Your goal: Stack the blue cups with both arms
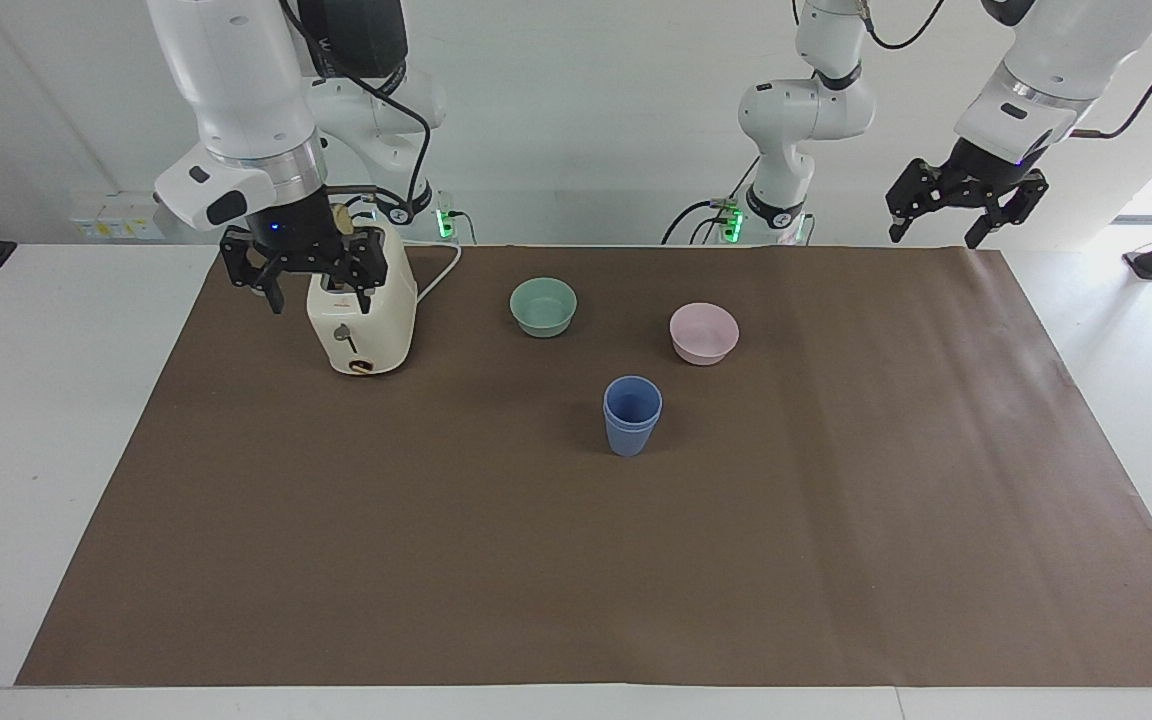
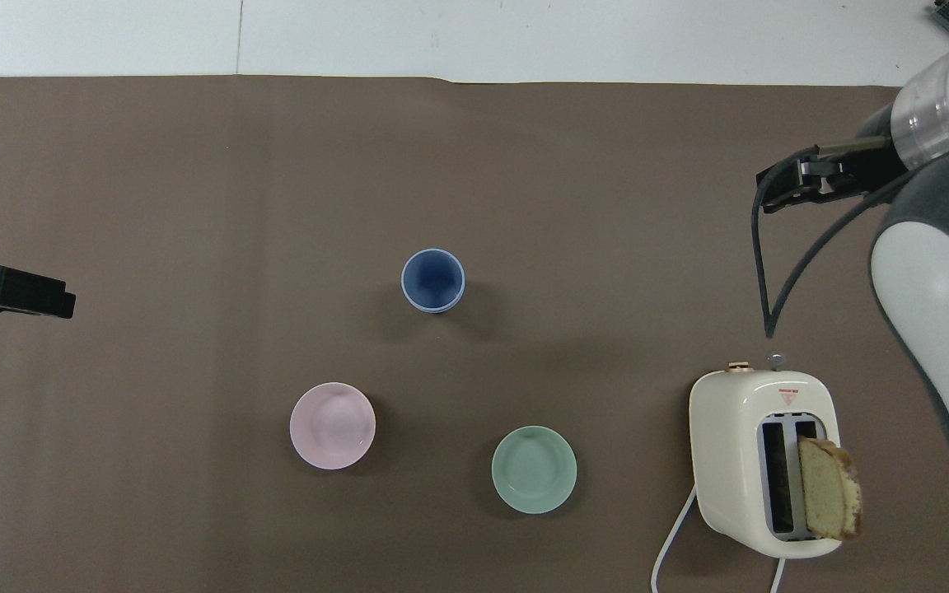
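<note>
The two blue cups (image 1: 632, 415) stand nested one inside the other, upright on the middle of the brown mat; in the overhead view they (image 2: 433, 280) show as one rim inside another. My right gripper (image 1: 318, 298) is open and empty, up in the air over the mat beyond the toaster; it also shows in the overhead view (image 2: 796, 179). My left gripper (image 1: 934, 236) is open and empty, raised over the mat's edge at the left arm's end, where the arm waits; its tip shows in the overhead view (image 2: 30, 292). Neither gripper touches the cups.
A cream toaster (image 1: 361, 325) with a bread slice (image 2: 829, 490) in one slot stands toward the right arm's end. A mint-green bowl (image 1: 543, 306) and a pale pink bowl (image 1: 704, 333) sit nearer to the robots than the cups.
</note>
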Motion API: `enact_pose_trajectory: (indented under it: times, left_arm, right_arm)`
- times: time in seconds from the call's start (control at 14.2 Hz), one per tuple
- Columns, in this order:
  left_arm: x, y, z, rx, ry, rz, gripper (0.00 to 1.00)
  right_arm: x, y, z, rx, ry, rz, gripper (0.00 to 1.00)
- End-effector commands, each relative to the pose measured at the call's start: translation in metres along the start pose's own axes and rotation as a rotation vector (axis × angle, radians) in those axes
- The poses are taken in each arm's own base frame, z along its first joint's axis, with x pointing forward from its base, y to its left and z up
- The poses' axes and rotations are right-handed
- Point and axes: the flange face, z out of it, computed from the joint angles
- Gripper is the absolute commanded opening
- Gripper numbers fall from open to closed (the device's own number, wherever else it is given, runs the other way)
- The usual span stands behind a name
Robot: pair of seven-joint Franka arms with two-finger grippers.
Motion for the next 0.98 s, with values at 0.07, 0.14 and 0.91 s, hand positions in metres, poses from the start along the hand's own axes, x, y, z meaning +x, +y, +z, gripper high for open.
enact_pose_trajectory:
  times: [0.07,0.14,0.91]
  left_arm:
    - [-0.008,-0.004,-0.002,0.015,0.001,0.002,1.00]
    - [-0.008,-0.004,-0.002,0.015,0.001,0.002,1.00]
    - [-0.008,-0.004,-0.002,0.015,0.001,0.002,1.00]
  right_arm:
    - [-0.012,0.038,0.006,0.029,-0.016,-0.021,1.00]
    - [-0.013,0.050,0.007,0.028,-0.017,-0.018,1.00]
    - [-0.036,0.043,-0.002,0.024,-0.022,-0.034,1.00]
